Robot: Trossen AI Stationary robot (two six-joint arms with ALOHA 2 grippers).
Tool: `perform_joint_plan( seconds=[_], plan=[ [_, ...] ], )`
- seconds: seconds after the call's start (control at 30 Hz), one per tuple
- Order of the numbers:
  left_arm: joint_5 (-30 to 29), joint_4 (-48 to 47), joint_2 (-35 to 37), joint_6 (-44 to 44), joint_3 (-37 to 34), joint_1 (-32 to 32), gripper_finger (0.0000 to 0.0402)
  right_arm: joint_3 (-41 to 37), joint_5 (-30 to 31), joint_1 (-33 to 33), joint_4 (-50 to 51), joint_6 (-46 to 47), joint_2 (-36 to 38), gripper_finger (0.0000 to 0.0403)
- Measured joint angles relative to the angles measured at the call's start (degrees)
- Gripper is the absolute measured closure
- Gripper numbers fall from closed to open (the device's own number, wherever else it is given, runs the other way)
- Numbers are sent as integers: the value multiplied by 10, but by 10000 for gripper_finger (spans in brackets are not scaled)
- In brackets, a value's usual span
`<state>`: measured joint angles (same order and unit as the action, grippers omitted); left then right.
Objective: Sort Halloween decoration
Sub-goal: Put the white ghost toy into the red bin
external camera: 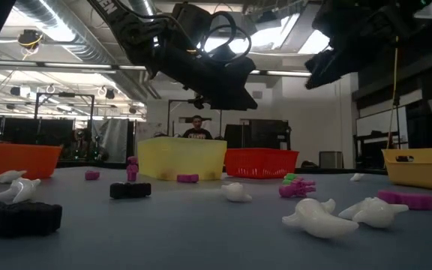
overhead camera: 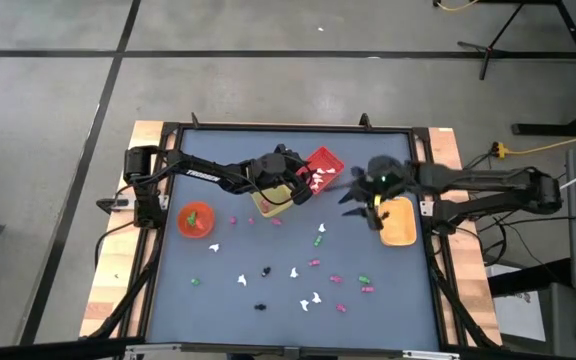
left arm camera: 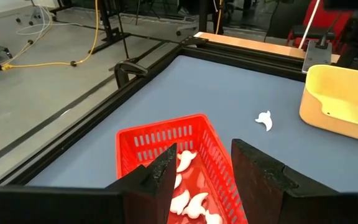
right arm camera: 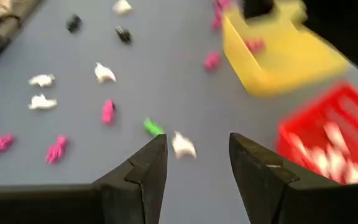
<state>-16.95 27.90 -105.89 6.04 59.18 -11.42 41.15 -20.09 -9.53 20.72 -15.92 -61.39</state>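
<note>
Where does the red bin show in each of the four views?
High view: red bin at upper centre of the table, just right of the left gripper.
Low view: in the middle distance, right of centre.
Left wrist view: directly beyond the open fingers, white pieces inside.
Right wrist view: at the right edge, blurred.
Shared landmark: the yellow bin next to it, in all but the left wrist view.

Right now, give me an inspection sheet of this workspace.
Surface: blue-grey table, black frame.
Job's things: trinkets scattered in white, pink, green, black; white ones in red bin.
Other containers: yellow bin, orange bowl, orange tray.
Grippers: left gripper open over the red bin; right gripper open above the table.
Cables: yellow cable on floor.
Surroundings: person behind table.
</note>
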Motion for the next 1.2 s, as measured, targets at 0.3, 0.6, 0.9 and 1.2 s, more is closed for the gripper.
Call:
perform_joint_plan(
  seconds=[0.3, 0.6, 0.9, 1.2],
  plan=[
    [1, -29, 19, -4, -1, 16, 265, -95, 110, 86, -180, -17, 0, 233],
    [1, -197, 120, -3, -1, 66, 265, -100, 150, 99, -229, -17, -61, 233],
    [-8, -302, 198, 26, 0, 154, 265, -83, 104, 99, -310, -52, -219, 233],
    [-35, -312, 202, 43, 0, 213, 265, -22, 88, 99, -281, -60, -322, 233]
  ],
)
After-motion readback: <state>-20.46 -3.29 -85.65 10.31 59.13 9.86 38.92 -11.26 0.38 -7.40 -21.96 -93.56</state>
